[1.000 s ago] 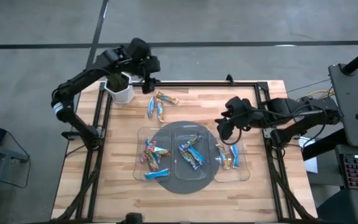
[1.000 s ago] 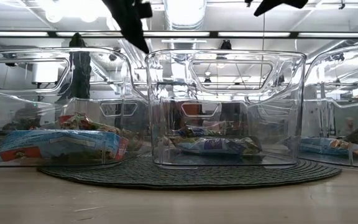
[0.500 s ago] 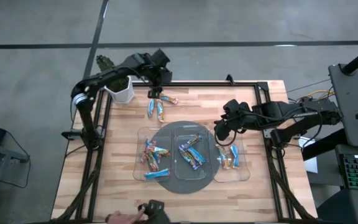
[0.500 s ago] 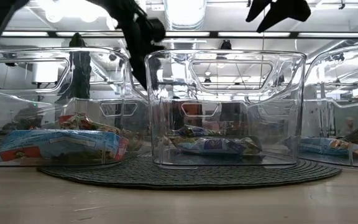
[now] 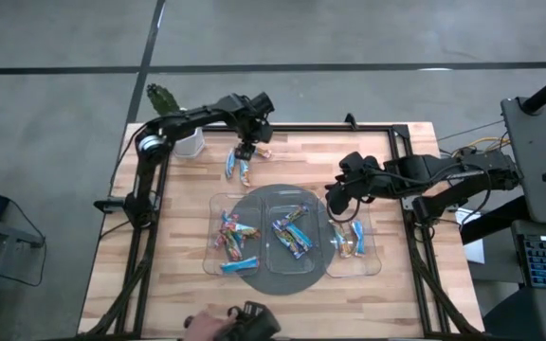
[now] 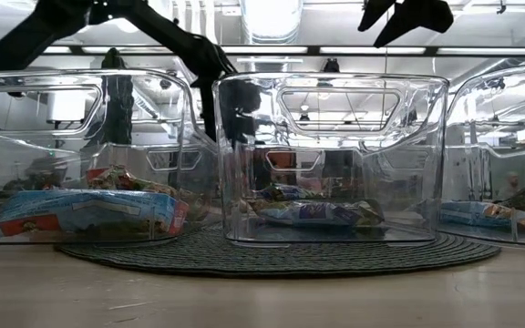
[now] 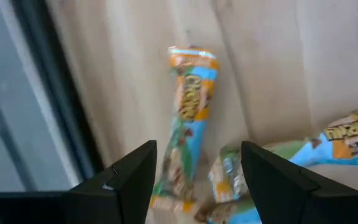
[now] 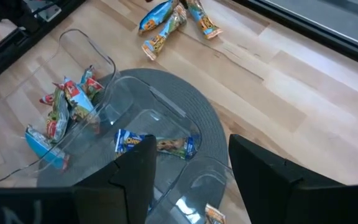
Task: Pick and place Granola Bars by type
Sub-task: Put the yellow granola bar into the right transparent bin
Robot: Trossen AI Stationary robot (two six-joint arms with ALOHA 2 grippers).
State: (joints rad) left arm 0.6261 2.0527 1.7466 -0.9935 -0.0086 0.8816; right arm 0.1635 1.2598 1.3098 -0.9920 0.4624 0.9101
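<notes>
Several loose granola bars (image 5: 240, 167) lie flat on the wooden table behind the trays. My left gripper (image 5: 246, 148) points down over them, open. In the left wrist view its fingers stand on either side of the lower end of an orange-and-blue bar (image 7: 190, 106) without touching it; two more bars (image 7: 347, 138) lie beside it. My right gripper (image 5: 334, 200) hangs open above the gap between the middle tray (image 5: 292, 270) and the right tray (image 5: 373, 265), with nothing between its fingers (image 8: 135, 177). Sorted bars lie in all three clear trays.
The three clear trays stand in a row on a round grey mat (image 5: 254, 199); the left tray (image 5: 212, 237) holds red-pink and blue bars. A white cup with a plant (image 5: 188, 142) stands at the far left corner. A person's hand (image 5: 207, 324) shows at the near edge.
My left gripper has come away from the white cup, gone down toward the loose bars and a little toward the table's right edge, rolling its wrist as it sank. It has stayed open. The bars have not moved.
</notes>
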